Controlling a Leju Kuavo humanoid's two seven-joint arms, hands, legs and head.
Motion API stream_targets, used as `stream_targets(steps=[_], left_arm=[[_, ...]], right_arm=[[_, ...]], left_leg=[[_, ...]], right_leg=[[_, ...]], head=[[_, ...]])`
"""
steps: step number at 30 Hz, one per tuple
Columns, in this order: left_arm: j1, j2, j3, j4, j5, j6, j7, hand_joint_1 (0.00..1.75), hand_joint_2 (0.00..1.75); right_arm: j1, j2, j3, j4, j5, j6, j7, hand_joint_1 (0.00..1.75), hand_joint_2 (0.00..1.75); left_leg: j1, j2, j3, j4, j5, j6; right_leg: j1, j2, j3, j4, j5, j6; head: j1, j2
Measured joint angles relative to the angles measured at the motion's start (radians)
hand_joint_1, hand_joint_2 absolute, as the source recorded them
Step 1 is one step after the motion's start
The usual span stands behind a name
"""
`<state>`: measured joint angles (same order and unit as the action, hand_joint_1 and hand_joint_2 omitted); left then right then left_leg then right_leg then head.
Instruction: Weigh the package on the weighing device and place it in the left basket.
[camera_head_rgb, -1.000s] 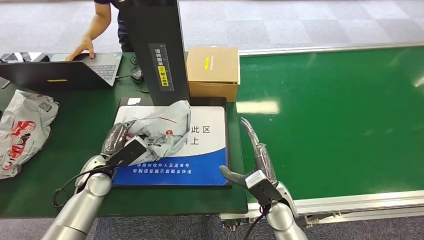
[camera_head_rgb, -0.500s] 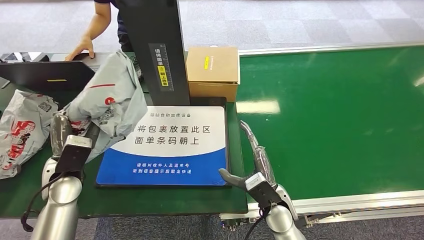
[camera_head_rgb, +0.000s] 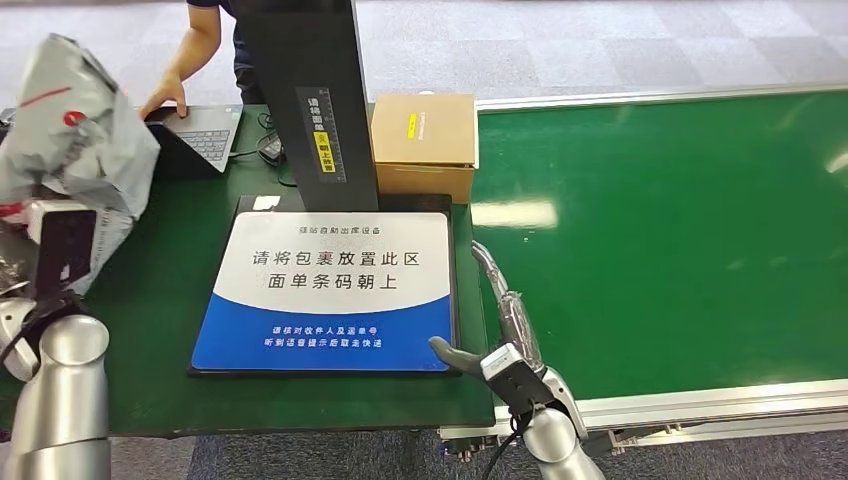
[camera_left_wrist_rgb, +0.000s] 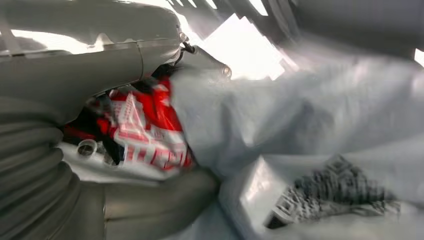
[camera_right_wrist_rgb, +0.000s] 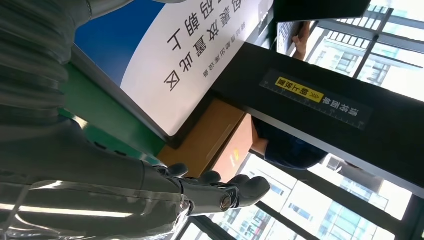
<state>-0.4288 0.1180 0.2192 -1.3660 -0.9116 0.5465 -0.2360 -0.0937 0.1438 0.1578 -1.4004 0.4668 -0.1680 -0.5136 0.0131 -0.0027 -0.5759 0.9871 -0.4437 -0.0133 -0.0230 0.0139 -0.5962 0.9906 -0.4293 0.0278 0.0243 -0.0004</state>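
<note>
a: where's the package (camera_head_rgb: 75, 130) right now?
b: up off the table at about ten o'clock from the weighing device (camera_head_rgb: 330, 290), a crumpled grey bag with red print. the left hand (camera_left_wrist_rgb: 100, 115) holds it; in the left wrist view the thumb and darker fingers grip the plastic, and a printed label shows on the bag.

a: and the scale?
b: its blue and white pad lies flat with nothing on it, the black post (camera_head_rgb: 305, 95) upright at its twelve o'clock edge, a cardboard box (camera_head_rgb: 423, 140) at about one o'clock beside the post.

a: right hand (camera_head_rgb: 495, 320)?
b: at four o'clock off the pad's corner, fingers straight, thumb spread out, holding nothing, beside the green conveyor belt (camera_head_rgb: 660, 230).

a: anything else?
b: a person's hand (camera_head_rgb: 165, 98) rests by a laptop (camera_head_rgb: 205, 130) at eleven o'clock.
</note>
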Motion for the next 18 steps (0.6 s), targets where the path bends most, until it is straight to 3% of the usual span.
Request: stream_targets(steps=[2, 4, 10, 18], left_arm=[[-0.046, 0.026, 0.053, 0.088, -0.048, 0.101, 0.055, 0.0, 1.75], [-0.07, 0.041, 0.098, 0.15, -0.061, 0.129, 0.051, 0.0, 1.75], [-0.088, 0.033, 0.135, 0.221, -0.127, 0.127, 0.07, 0.0, 1.75], [-0.069, -0.017, 0.102, 0.198, -0.109, 0.063, 0.085, 0.0, 1.75]], right_arm=[[-0.003, 0.008, 0.007, 0.005, 0.009, -0.003, 0.001, 0.0, 1.75], [-0.003, 0.014, 0.015, 0.007, 0.015, -0.012, 0.003, 0.0, 1.75], [0.007, 0.031, 0.021, 0.003, 0.032, -0.031, 0.017, 0.0, 1.75], [0.03, 0.045, 0.021, -0.022, 0.047, -0.036, 0.033, 0.0, 1.75]], left_leg=[[0.0, 0.0, 0.001, 0.0, 0.0, 0.0], [0.0, 0.0, 0.0, 0.0, 0.0, -0.001], [0.0, -0.001, 0.0, 0.001, 0.0, 0.0], [-0.001, -0.001, 0.0, 0.001, 0.0, 0.0]], right_leg=[[0.0, 0.0, 0.0, 0.0, 0.0, 0.0], [0.0, 0.0, 0.0, 0.0, -0.001, -0.001], [-0.001, -0.001, 0.0, 0.0, -0.001, -0.001], [-0.001, -0.001, 0.0, -0.001, -0.001, -0.001]], head=[[0.0, 0.0], [0.0, 0.0], [0.0, 0.0], [0.0, 0.0]])
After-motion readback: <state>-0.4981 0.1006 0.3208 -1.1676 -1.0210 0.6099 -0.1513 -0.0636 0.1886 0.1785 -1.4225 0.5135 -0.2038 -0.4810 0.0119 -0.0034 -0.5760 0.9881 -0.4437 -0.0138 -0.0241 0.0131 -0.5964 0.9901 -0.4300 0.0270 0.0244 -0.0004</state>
